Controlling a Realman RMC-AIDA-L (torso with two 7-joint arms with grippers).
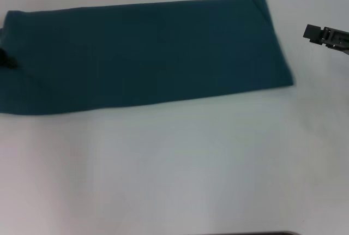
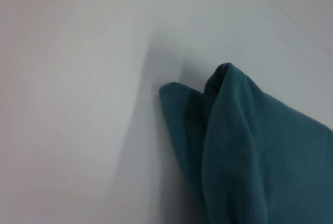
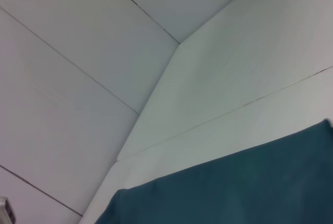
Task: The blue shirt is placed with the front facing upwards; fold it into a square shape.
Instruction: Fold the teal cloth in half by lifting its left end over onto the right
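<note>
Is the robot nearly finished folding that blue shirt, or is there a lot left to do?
About halfway, I'd judge. The blue shirt already lies on the white table as a long, plain strip with no sleeves or print showing. The left gripper is at its left end, where the left wrist view shows the cloth lifted. The right gripper hangs off to the right, apart from it. Left to do: folding the strip across into a square.

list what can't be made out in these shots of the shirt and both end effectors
- Shirt print and neck label: not visible in any view; only plain cloth shows.
- Shirt's left end: cut off by the head view's edge.
- Left end effector: only a dark tip at the head view's left edge; fingers unreadable.
- Right end effector: partly cut off at the right edge, clear of the shirt.
- Layers under the raised corner: hidden.
</note>
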